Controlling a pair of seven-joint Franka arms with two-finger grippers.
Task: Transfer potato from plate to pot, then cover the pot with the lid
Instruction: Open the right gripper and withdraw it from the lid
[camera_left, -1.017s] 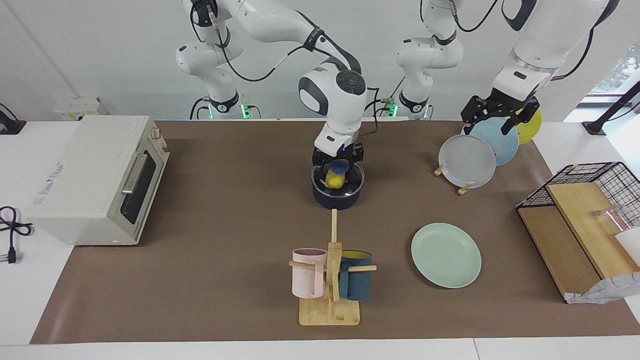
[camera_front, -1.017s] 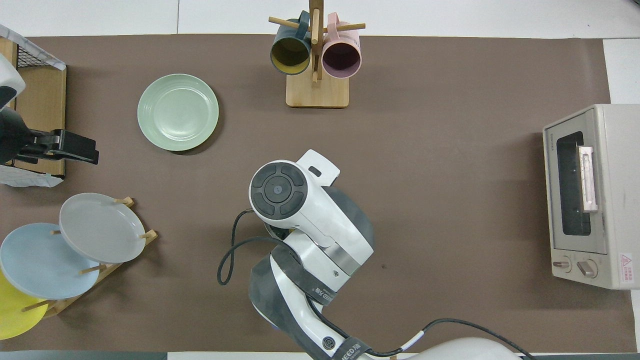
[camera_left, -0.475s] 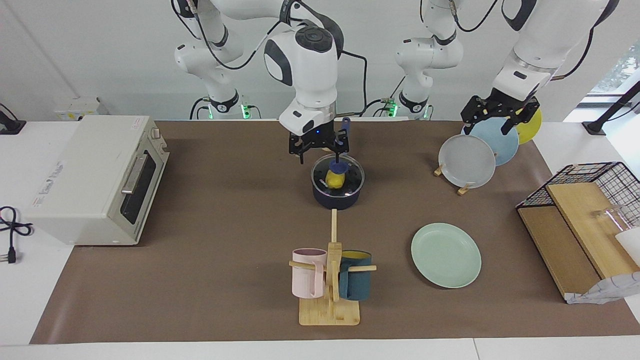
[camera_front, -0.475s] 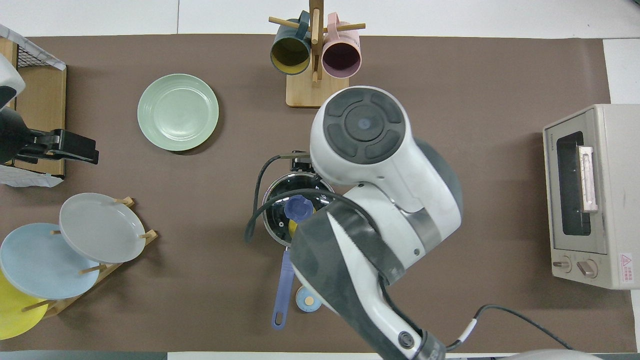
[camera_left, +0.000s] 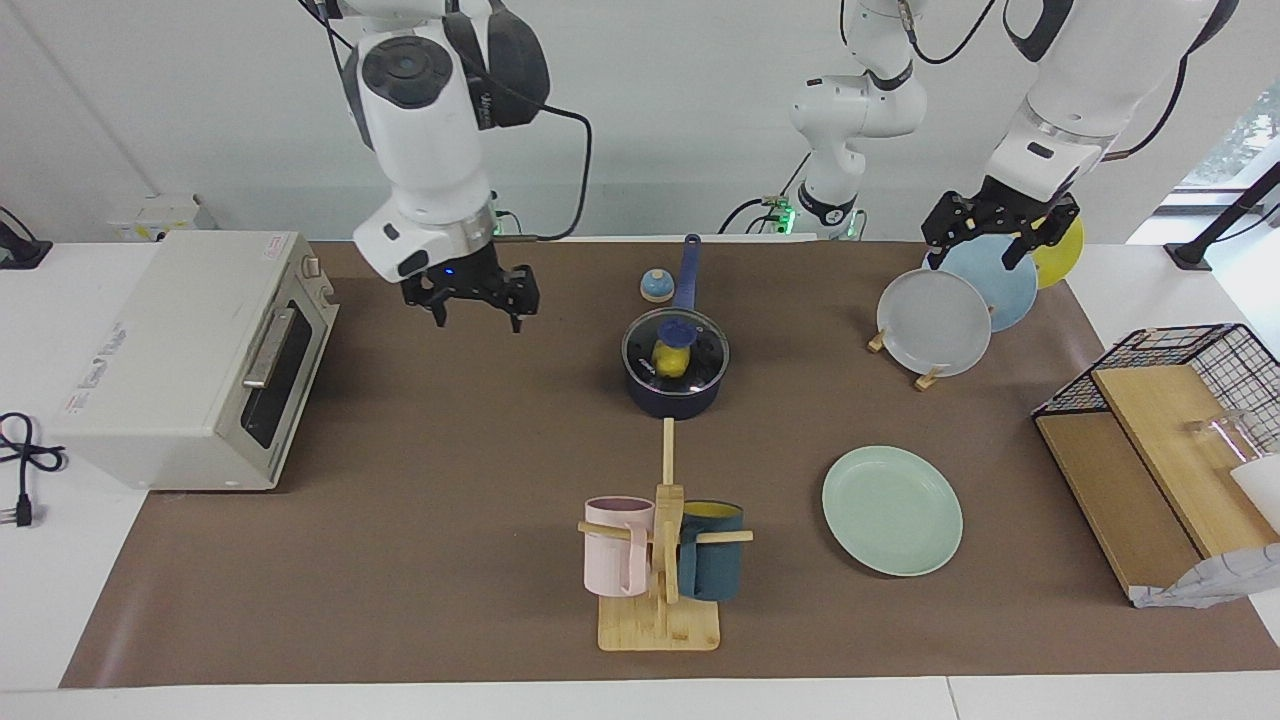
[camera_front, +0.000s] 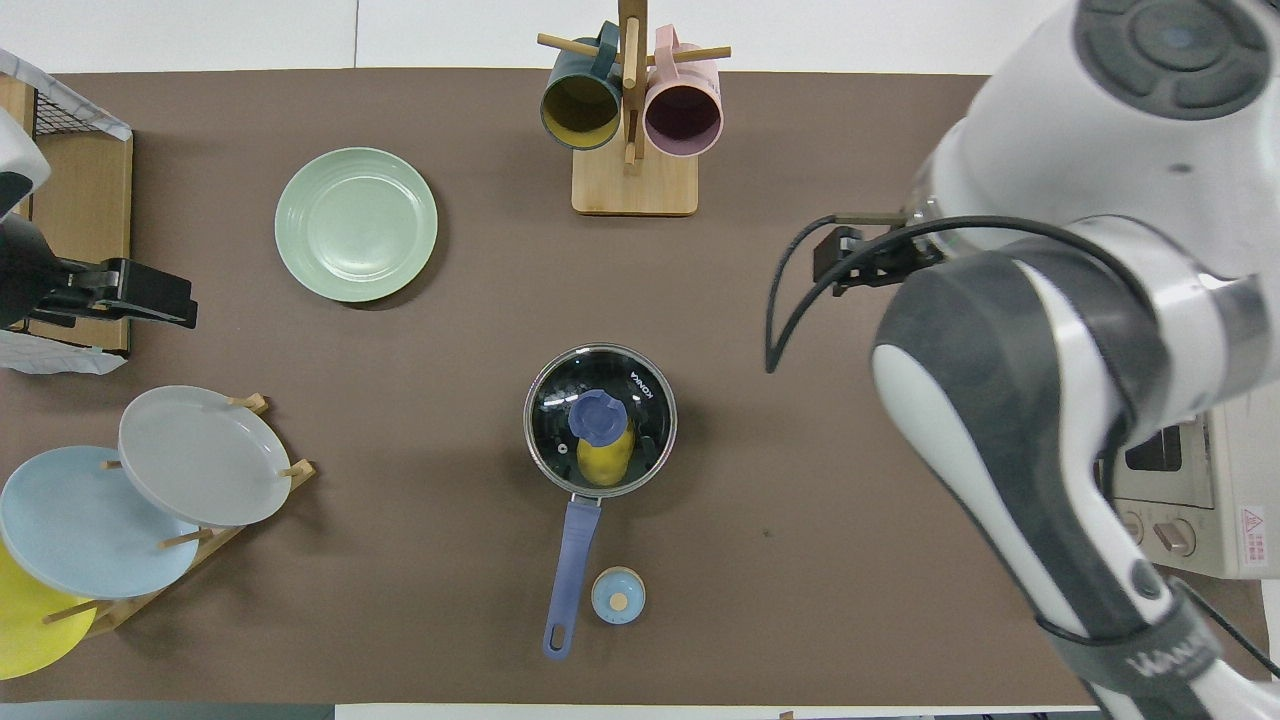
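In the overhead view my right arm (camera_front: 1050, 330) hid much of the toaster oven (camera_front: 1235, 520); the frame's bottom left edge cropped the yellow plate (camera_front: 25, 625).

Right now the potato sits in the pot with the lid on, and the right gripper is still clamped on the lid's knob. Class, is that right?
One error: the right gripper is off the knob, up over bare table toward the oven, as the facing view shows. The potato is in the pot with the lid on.

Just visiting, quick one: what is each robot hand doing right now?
Right hand: open, empty, over the table near the oven.
Left hand: open, empty, over the plate rack.
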